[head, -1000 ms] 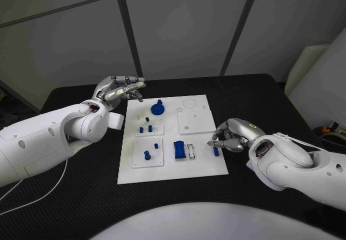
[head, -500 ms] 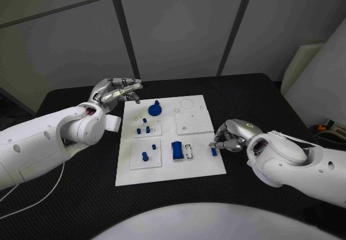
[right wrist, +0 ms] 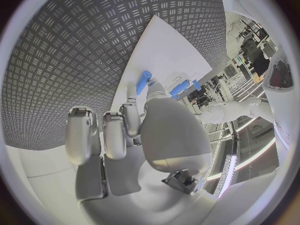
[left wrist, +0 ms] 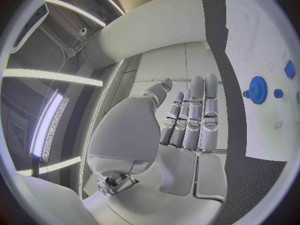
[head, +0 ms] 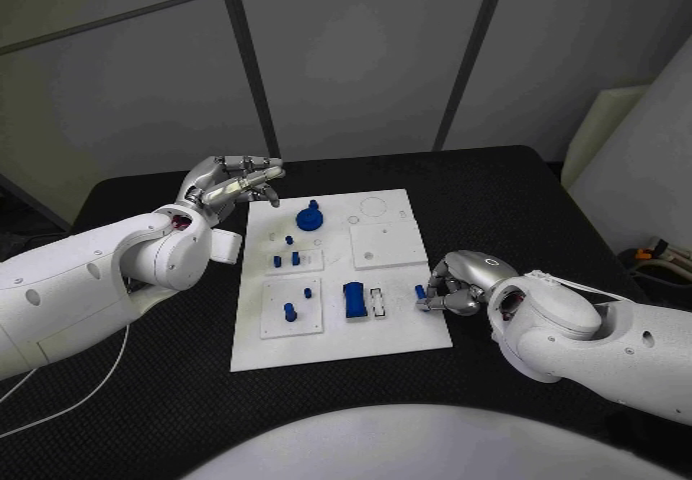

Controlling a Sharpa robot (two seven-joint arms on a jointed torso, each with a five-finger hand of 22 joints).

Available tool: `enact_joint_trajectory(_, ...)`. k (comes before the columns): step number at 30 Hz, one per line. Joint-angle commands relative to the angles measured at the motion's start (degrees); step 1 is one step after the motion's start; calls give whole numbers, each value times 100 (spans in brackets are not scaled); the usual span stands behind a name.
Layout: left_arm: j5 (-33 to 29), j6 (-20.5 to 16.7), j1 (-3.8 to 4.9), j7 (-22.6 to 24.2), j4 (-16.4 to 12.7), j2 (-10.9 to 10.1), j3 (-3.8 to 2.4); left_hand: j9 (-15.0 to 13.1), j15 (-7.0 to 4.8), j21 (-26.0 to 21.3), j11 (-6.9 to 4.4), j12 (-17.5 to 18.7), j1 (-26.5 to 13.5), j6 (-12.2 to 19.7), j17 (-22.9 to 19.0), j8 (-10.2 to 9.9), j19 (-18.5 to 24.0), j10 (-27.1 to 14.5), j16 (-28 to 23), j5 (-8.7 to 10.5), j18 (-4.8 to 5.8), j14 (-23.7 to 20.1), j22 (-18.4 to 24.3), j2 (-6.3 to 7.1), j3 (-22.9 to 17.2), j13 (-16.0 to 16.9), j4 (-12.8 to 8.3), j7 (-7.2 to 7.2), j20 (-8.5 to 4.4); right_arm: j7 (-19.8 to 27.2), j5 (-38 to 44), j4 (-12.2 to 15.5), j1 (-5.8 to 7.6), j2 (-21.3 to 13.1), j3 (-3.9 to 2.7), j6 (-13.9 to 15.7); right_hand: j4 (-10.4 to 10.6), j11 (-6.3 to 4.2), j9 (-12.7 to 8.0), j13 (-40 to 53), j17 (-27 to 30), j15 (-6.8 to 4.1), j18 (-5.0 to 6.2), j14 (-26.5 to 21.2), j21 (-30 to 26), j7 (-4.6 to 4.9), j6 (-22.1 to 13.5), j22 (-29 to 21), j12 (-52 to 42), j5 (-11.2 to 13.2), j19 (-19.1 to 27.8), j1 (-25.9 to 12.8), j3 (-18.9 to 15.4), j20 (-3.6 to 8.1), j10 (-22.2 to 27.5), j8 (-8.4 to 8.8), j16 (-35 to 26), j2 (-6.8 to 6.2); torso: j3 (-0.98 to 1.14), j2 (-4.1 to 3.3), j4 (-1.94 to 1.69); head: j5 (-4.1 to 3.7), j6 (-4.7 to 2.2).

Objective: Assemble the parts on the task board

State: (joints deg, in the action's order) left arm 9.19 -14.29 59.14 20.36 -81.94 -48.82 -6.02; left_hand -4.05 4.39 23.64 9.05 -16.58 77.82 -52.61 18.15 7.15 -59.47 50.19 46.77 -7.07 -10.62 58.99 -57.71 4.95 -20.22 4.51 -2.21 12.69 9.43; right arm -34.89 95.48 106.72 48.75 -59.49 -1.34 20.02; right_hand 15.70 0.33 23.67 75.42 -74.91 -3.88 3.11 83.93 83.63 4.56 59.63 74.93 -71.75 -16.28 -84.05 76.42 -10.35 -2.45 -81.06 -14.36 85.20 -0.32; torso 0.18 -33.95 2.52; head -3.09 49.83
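Two robot hands working: left robot hand (head: 231, 184) hovering empty-fingered beyond the task board (head: 340, 343), unchanged; right robot hand (head: 459, 285) still closed, pinching a small blue peg (head: 421, 294) at the board's right edge, probably seating it.

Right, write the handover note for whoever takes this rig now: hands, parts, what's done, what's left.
Left hand: holds nothing, fingers together, raised off the task board's far left corner.
Right hand: at the board's right edge, fingers around a small blue peg; whether it is seated I cannot tell.
On the board: blue gear, blue block beside a white slot, several small blue pegs standing in the left plates.
Left: confirm the peg, finish remaining parts.
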Motion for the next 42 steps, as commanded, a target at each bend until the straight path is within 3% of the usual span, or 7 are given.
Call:
enact_joint_trajectory(1, -3, 58, 5, 58, -6, -2, -4, -5, 5, -26, 6, -28, -31, 25, -5, 34, -8, -47, -15, -27, 22, -20, 9, -20, 26, -4, -9, -8, 40, -143, 119, -32, -29, 14, 8, -173, 23, -8, -10, 20, -701, 31, -68, 436, -21, 9, 51, 443, -8, -32, -88, 23, -2, -35, 35, 28, -22, -45, 4, 3, -9, -3, 14)
enact_joint_trajectory(9, -3, 61, 1, 54, 3, -5, -4, -5, 5, -26, 6, -28, -31, 25, -5, 34, -8, -47, -15, -27, 22, -20, 9, -20, 26, -4, -9, -8, 40, -175, 157, -64, -63, 73, 9, -330, 8, -21, -1, 23, -705, 22, -68, 437, -22, -7, 90, 444, -9, -52, -89, 71, 4, -29, 32, 16, -20, -39, 3, -4, -2, -4, 17)
enact_joint_trajectory(13, -3, 64, -2, 52, 5, -3, -4, -5, 5, -26, 6, -28, -31, 25, -5, 34, -8, -47, -15, -27, 22, -20, 9, -20, 26, -4, -9, -8, 40, -195, 202, -102, -89, 145, 9, -345, -174, -56, 6, 23, -705, -10, -66, 438, -28, -40, 109, 439, 6, -129, -87, 440, 150, -3, 41, 27, -23, 54, 2, -3, -3, -12, 17)
enact_joint_trajectory(21, -3, 73, -5, 45, 3, -9, -4, -5, 5, -26, 6, -28, -31, 25, -5, 34, -8, -47, -15, -27, 22, -20, 9, -20, 26, -4, -9, -8, 40, -262, 530, -183, -106, 254, 9, -542, -603, -74, -17, -3, -712, -36, -66, 438, -40, -47, 133, 433, 80, 84, -84, 1166, 593, 35, 97, 89, -25, 142, -2, 3, -19, -17, 17)
enact_joint_trajectory(30, -3, 82, -6, 37, -9, -28, -4, -5, 5, -26, 6, -28, -31, 25, -5, 34, -8, -47, -15, -27, 22, -20, 9, -20, 26, -4, -9, -8, 40, -307, 623, -158, -109, 261, 9, -597, -702, -67, -42, -12, -719, -23, -65, 439, -51, -36, 188, 425, 116, -17, -79, 1253, 905, 25, 114, 134, -26, 118, -1, -1, 0, 0, 17)
enact_joint_trajectory(35, -3, 83, -6, 34, -10, -34, -4, -5, 5, -26, 6, -28, -31, 25, -5, 34, -8, -47, -15, -27, 22, -20, 9, -20, 26, -4, -9, -8, 40, -321, 11, -25, -107, 193, 7, -357, -582, -80, -49, 6, -730, -31, -67, 442, -45, -51, 207, 440, 101, -263, -89, 1016, 1100, 30, 82, 168, -22, 34, -2, 2, -9, 6, 17)
enact_joint_trajectory(42, -3, 92, -6, 28, -12, -32, -4, -5, 5, -26, 6, -28, -31, 25, -5, 34, -8, -47, -15, -27, 22, -20, 9, -20, 26, -4, -9, -8, 40, -278, -692, 207, -102, 109, 3, 554, -495, -84, -46, 53, -783, -38, -74, 455, -22, -63, 223, 477, 43, -321, -109, 858, 1232, 38, 35, 181, 11, -18, -7, 0, -17, 19, 17)
